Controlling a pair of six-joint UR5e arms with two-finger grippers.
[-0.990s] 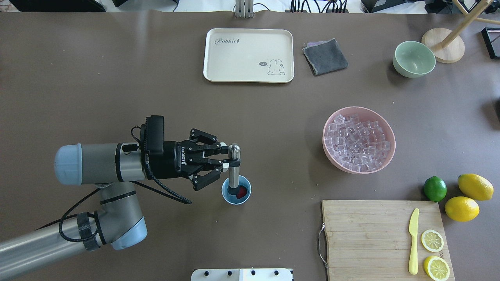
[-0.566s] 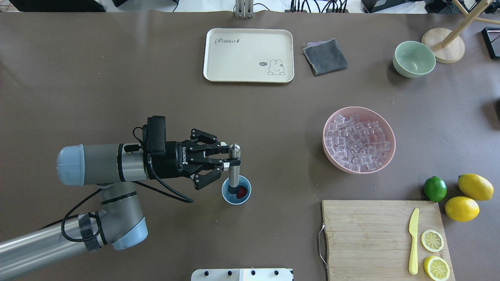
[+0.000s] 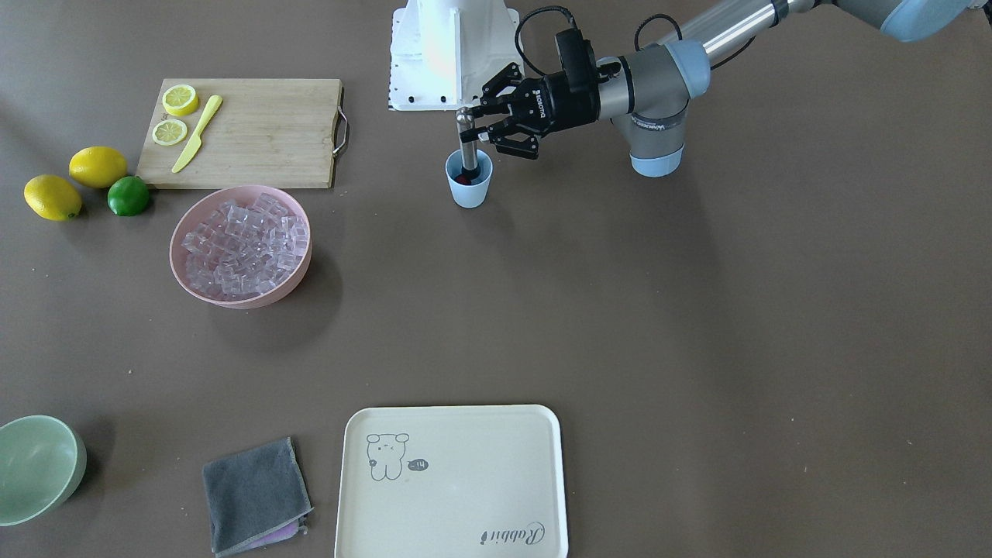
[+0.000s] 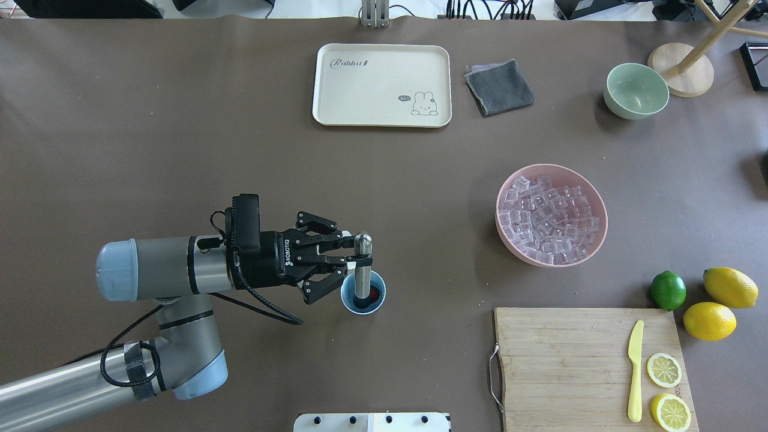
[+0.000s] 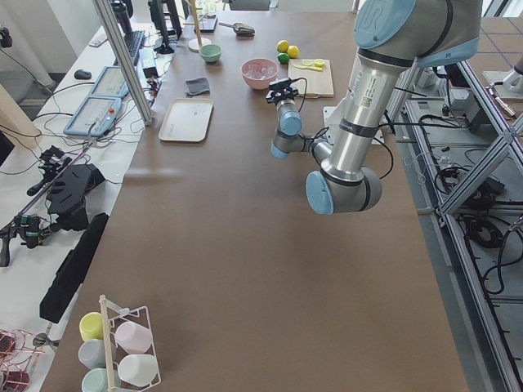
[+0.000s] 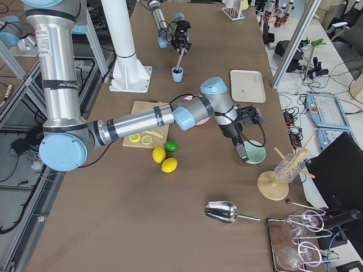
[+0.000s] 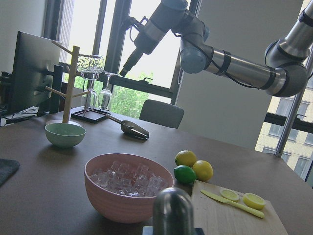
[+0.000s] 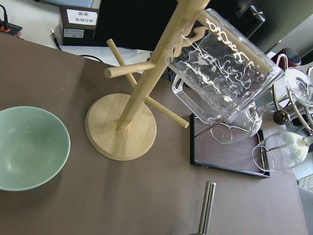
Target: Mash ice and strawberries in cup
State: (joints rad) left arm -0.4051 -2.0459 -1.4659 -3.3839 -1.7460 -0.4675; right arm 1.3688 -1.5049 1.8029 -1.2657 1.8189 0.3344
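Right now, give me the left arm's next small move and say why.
Probably press the steel muddler straight down, nudged toward the strawberry. The left gripper is shut on the steel muddler, which stands upright with its lower end inside the light blue cup, and the strawberry beside it looks whole. The only ice cubes in view lie in the pink bowl.

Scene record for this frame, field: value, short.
left end effector: shut on muddler, gripped from the side near its top
muddler: roughly upright, lower end inside cup
cup contents: strawberry visible beside the muddler; no ice visible
ice: piled in pink bowl, apart from cup
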